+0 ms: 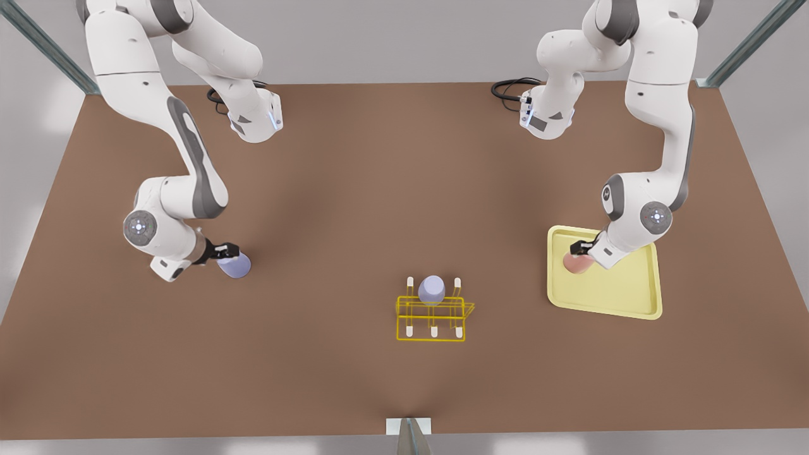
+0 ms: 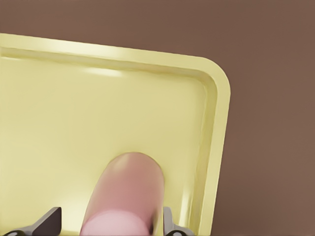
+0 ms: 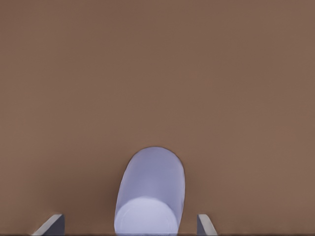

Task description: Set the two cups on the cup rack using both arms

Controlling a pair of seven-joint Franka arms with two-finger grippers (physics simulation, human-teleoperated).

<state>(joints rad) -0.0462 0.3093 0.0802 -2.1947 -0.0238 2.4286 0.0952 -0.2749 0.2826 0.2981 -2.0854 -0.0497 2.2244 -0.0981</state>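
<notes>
left gripper (image 1: 580,247) spread around the small pink tapered cup (image 2: 125,196) on the pale-yellow tray (image 1: 622,291); right gripper (image 1: 229,250) spread around the lavender-blue tapered cup (image 3: 150,194) on the brown table (image 1: 354,215)

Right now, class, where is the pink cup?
The pink cup lies on the pale-yellow tray at the front view's right, between the fingers of the left claw.

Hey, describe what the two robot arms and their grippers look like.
Both arms are glossy white rounded segments with grey joint panels and round glowing joint caps. The left gripper and right gripper are small, black, with two fingers. Black cables coil behind the bases.
</notes>
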